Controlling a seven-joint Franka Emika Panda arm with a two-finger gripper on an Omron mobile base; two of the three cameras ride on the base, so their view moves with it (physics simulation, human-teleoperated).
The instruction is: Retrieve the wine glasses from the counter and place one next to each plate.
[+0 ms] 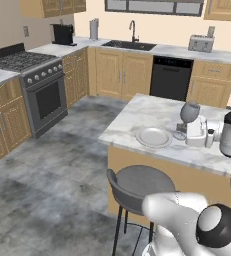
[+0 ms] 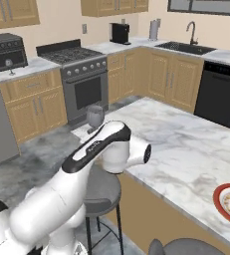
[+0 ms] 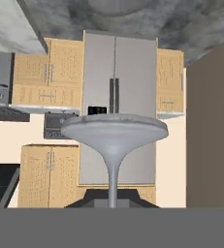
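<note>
I see a wine glass (image 1: 189, 116) held upright in the air by my gripper, just right of the pale grey-white plate (image 1: 154, 137), its foot close to the plate's rim. My tool (image 1: 196, 132) sits right beside the glass on its far right side; the white hand blocks the fingers there, but they are clamped on the stem. In the hand view the glass's foot (image 3: 114, 128) and thin stem rise straight from between the tips, upside down against the fridge (image 3: 117, 109), which suggests the stem lies in the gap. The plate lies near the island's front edge, above a grey stool (image 1: 137, 187). To the left of the island the grey floor (image 1: 62, 165) is open as far as the stove (image 1: 39, 87). In the right base view the red-rimmed plate (image 2: 229, 203) lies near the front edge of the island, with broad bare marble beyond it, and a second glass (image 2: 8, 63) stands on the short surface (image 2: 24, 67) by the stove. I can read no labels or writing anywhere.
</note>
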